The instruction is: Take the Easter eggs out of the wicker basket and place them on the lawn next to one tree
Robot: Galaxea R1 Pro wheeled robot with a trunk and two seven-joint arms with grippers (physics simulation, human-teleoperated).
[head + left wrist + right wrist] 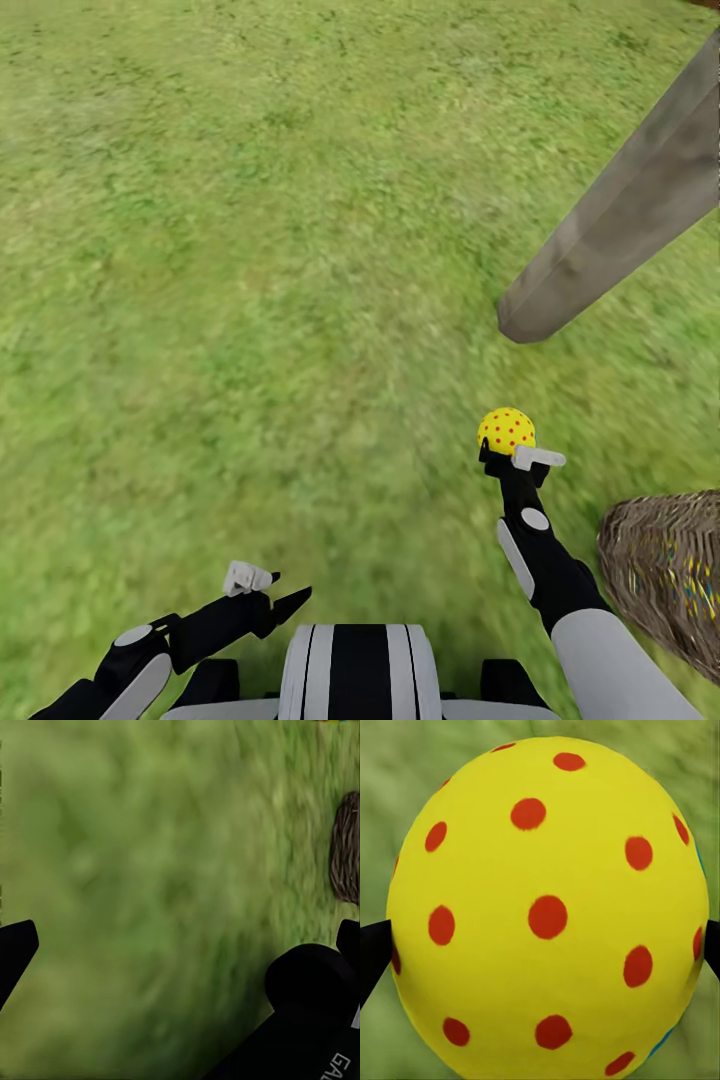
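My right gripper (506, 447) is shut on a yellow Easter egg (506, 429) with red dots, held above the lawn (250, 250) a short way in front of the tree trunk (620, 215). Close up in the right wrist view the egg (547, 907) sits between the two dark fingertips (371, 956). The wicker basket (665, 580) stands on the grass at the right edge, beside my right forearm, with coloured bits showing through its weave. The basket (346, 847) also appears in the left wrist view. My left gripper (280, 592) hangs low near my trunk, open and holding nothing.
The grey-brown trunk leans in from the upper right and meets the grass at its base (525, 322). Open grass stretches to the left and ahead. My white and black torso (355, 675) fills the bottom middle.
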